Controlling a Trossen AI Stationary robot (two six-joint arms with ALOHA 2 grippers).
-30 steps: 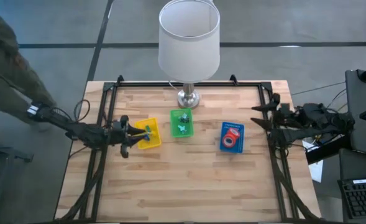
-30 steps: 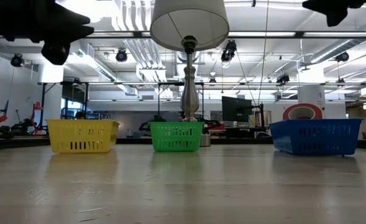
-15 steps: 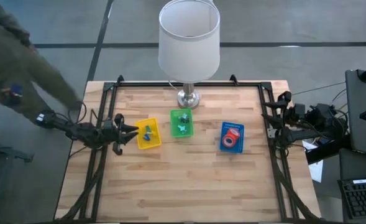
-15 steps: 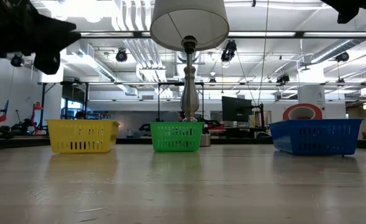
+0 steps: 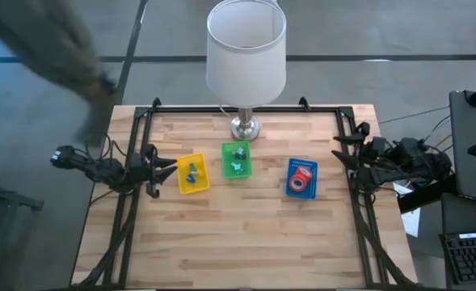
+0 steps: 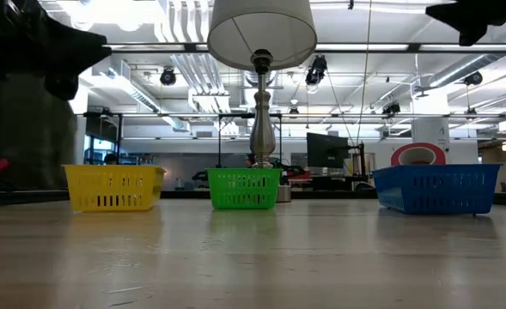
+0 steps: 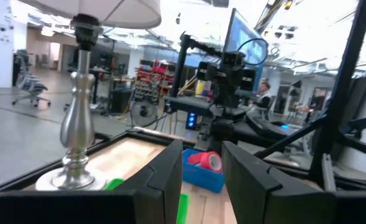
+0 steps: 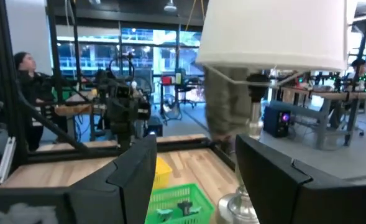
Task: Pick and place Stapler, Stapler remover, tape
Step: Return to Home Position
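At table [image 5: 246,234] left edge: left gripper [image 5: 166,167] fingers parted, empty | right edge: right gripper [image 5: 339,151] parted, empty | tape [image 5: 301,179] in blue bin [image 5: 312,167].

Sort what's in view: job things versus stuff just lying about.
Job things: tape rolls in the blue bin; yellow bin and green bin, each holding small items; left gripper, open, beside the yellow bin; right gripper, open, at the table's right edge.
Lying about: lamp; keyboard right of the table; a person beyond its far-left corner.

Person in olive clothing [image 5: 56,40]: blurred, cut by frame edge. Contents of yellow plastic bin [image 5: 199,185]: too small to identify.
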